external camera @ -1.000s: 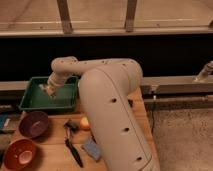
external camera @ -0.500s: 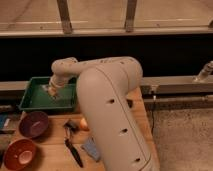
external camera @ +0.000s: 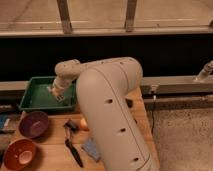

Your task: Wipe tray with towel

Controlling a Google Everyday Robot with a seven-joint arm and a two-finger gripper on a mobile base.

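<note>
The green tray [external camera: 35, 97] stands at the back left of the wooden table. My gripper [external camera: 55, 94] hangs low over the tray's right half, reaching down from the wrist, and it is shut. A small pale patch shows just left of its tips; I cannot tell what it is. A pale grey-blue square cloth, the towel [external camera: 91, 148], lies on the table near the front, close beside my big white arm [external camera: 110, 110] and well apart from the gripper.
A purple bowl [external camera: 33, 123] and an orange bowl [external camera: 19, 152] sit front left. A dark blue block [external camera: 4, 122] lies at the left edge. A black-handled tool [external camera: 74, 150] and an orange object [external camera: 83, 123] lie mid-table. The arm hides the table's right part.
The gripper has drifted slightly right and toward the front inside the tray. The towel and bowls have not moved.
</note>
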